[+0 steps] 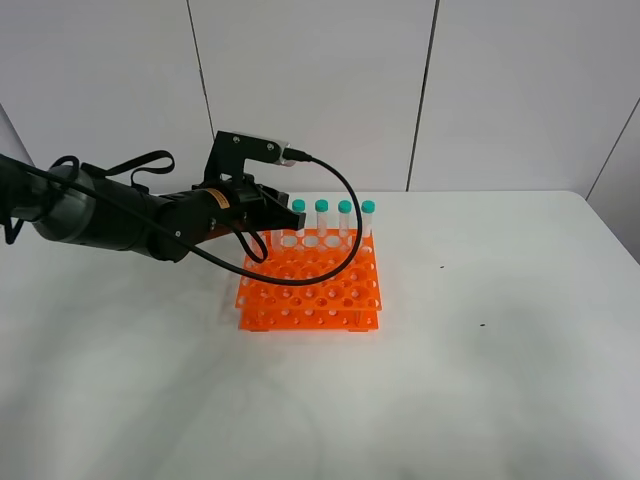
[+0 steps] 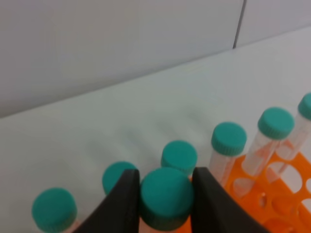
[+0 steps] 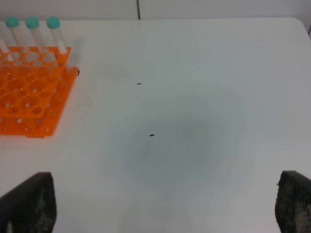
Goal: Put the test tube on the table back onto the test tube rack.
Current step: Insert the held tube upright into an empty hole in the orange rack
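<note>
One arm (image 1: pixel 110 215) is reaching in from the left of the rack (image 1: pixel 310 290) and ending over the rack's back left corner. Its left claw (image 2: pixel 165 182) is clamping tight on the teal cap of the tube (image 2: pixel 166 206), with black fingers (image 2: pixel 121 208) pressing on either side of the cap. The tube is hanging upright over the back of the rack, in line with the capped tubes there. Its lower part is hiding under the cap and the claw, so I cannot tell whether its tip is sitting in a hole or floating above one. In the left wrist view, six other teal caps (image 2: pixel 229 138) are showing around the held one.

A black cable (image 1: pixel 352 225) is looping from the wrist down across the rack's top. Just right of the claw, four more tubes (image 1: pixel 344 222) are standing upright in the rack's back row, side by side. The rack is sitting flat on the white desk (image 1: pixel 500 400).

Right of the rack, two small dark specks (image 1: pixel 482 323) are lying on the desk. Well apart from the rack on that same side, the right claw (image 3: pixel 160 208) is hanging over the desk, its two fingers spreading wide and gripping nothing.
</note>
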Tool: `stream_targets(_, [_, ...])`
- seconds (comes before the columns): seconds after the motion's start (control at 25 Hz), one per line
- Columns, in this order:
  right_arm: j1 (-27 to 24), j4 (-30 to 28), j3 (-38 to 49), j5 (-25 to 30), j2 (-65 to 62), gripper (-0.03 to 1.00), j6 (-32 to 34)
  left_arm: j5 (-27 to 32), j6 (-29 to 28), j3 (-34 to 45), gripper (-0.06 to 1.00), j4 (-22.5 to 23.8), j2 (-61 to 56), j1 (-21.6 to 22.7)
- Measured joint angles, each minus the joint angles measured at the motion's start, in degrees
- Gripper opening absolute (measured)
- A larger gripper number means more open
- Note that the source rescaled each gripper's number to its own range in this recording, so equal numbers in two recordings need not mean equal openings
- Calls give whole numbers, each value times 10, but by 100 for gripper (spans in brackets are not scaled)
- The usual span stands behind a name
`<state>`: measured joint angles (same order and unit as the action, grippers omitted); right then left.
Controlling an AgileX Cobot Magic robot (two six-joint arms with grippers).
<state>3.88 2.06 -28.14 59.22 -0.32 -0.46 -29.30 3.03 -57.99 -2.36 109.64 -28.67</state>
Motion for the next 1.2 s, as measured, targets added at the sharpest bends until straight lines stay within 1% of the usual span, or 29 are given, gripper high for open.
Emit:
stream_targets(0.2, [0, 0, 0, 0, 0, 100, 0, -5, -2, 0, 0, 0, 20, 0])
stream_targets(0.4, [0, 0, 0, 0, 0, 100, 0, -15, -30, 0, 0, -1, 36, 0])
stream_targets(0.52, [0, 0, 0, 0, 0, 100, 0, -17, -38, 0, 0, -1, 43, 0])
stream_targets(0.8, [0, 0, 0, 0, 0, 100, 0, -27, -41, 0, 0, -1, 48, 0])
stream_targets(1.04, [0, 0, 0, 0, 0, 100, 0, -29, -65, 0, 0, -1, 48, 0])
stream_targets(1.2, [0, 0, 0, 0, 0, 100, 0, -29, -72, 0, 0, -1, 48, 0])
